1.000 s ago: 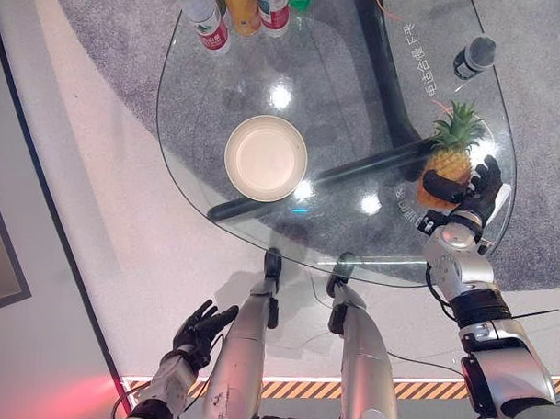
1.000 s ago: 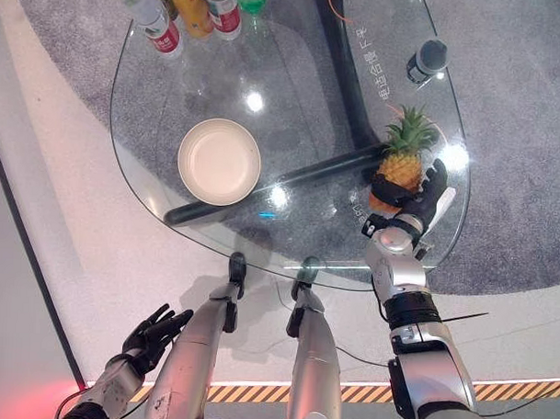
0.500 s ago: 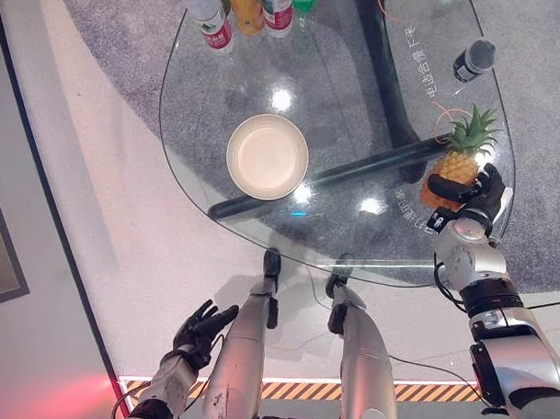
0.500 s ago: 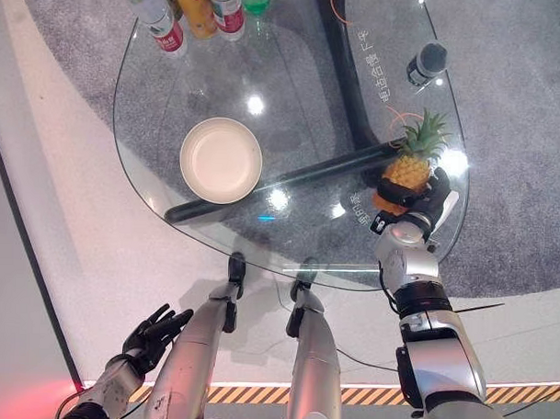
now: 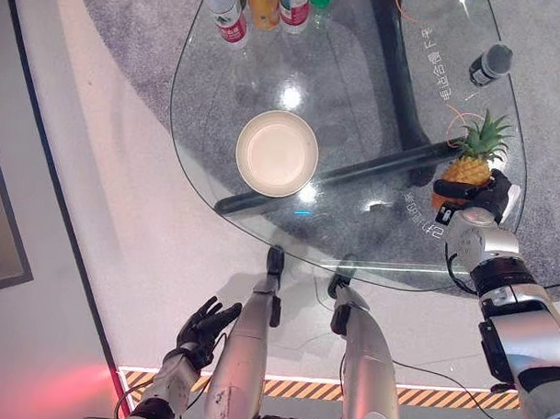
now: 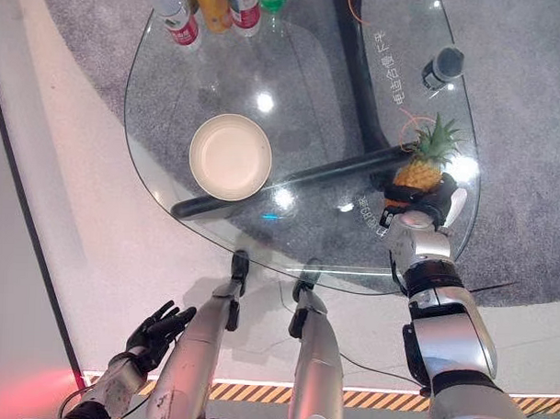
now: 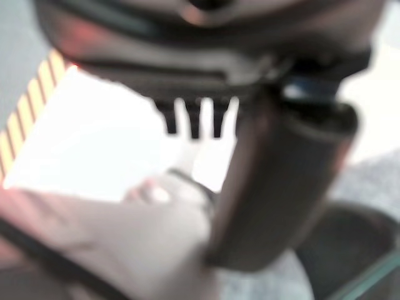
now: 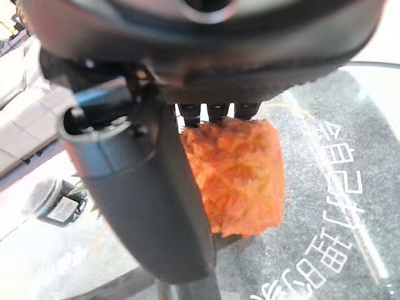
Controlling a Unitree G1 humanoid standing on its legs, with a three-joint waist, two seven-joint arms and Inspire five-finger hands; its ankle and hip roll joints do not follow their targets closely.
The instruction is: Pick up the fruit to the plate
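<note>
Left robot hand (image 5: 205, 323) hangs low beside the body, below and well apart from the glass tabletop (image 5: 218, 143), fingers spread and relaxed, holding nothing. On the tabletop, left of centre, sits the cream plate (image 5: 276, 153), unloaded; a cluster of bottles (image 5: 265, 5) stands at the far edge, and a dark tubular frame member shows through the glass, running from under the plate toward the right side. Further right, near the right rim, is the pineapple (image 5: 475, 159), lying on its side with its leafy crown pointing away from the robot and tilted slightly, so the long axis runs near-to-far. Right robot hand (image 5: 480, 195) is at the near side of the fruit's base, fingers and thumb still open round the orange body (the right wrist view confirms this: the thumb lies across the pineapple (image 8: 234, 172), fingers behind it). A small dark bottle (image 5: 489, 62) lies beyond it, apart. Judgement: the grasp is not yet made, and the right arm is the one placed to carry; the plate lies well to the left of the fruit, so the move after the grasp is a leftward transfer across the glass.
</note>
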